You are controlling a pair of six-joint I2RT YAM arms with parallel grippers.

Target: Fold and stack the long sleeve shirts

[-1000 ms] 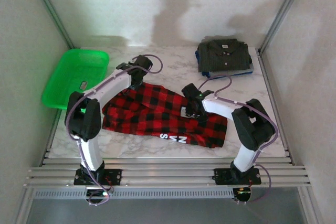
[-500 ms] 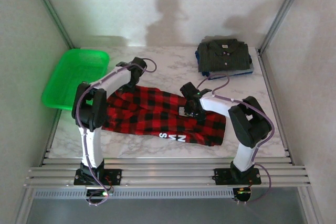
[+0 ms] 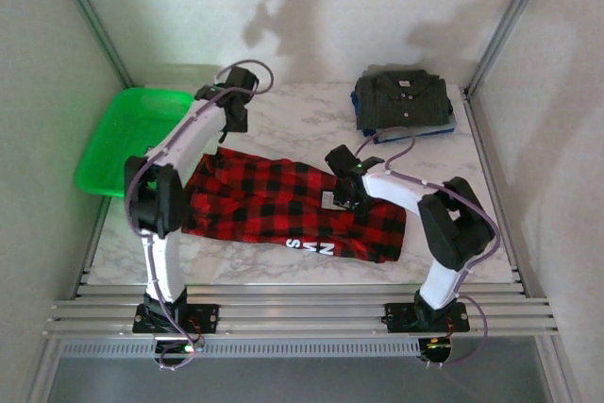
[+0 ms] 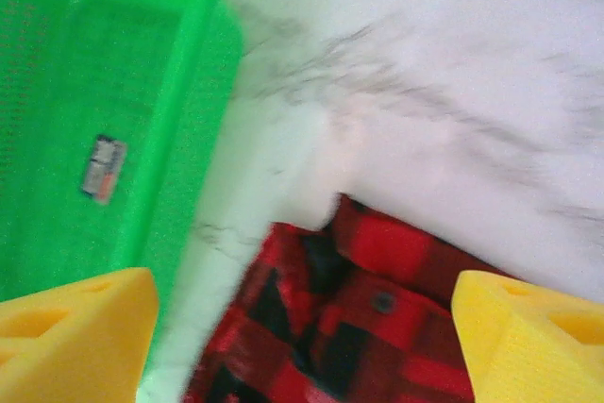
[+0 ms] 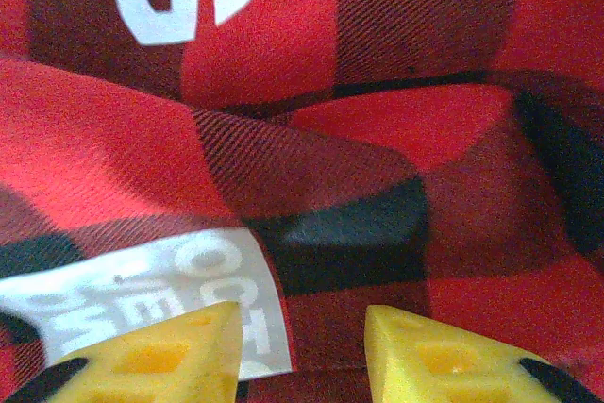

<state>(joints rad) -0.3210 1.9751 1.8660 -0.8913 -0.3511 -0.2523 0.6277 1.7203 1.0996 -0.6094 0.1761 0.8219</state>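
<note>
OK, top view: plaid shirt [image 3: 283,207] lies mid-table, partly folded into a long strip. Folded grey shirt stack [image 3: 404,101] sits far right, well apart. My left gripper [image 3: 231,125] hovers just past the shirt's far-left corner, near the green basket [image 3: 113,153]. My right gripper [image 3: 345,197] is down on the cloth.

Left wrist: fingers [image 4: 80,327] wide apart, holding nothing, shirt corner w/ button below.

Right wrist: fingers [image 5: 156,356] narrowly apart by the white lettered patch, no clear pinch.

Risk: I grab one layer only, so the fold drags crooked.

bare table [image 3: 302,115] mid-back, basket [image 3: 121,139] left, shirts [image 3: 404,99] right
</note>
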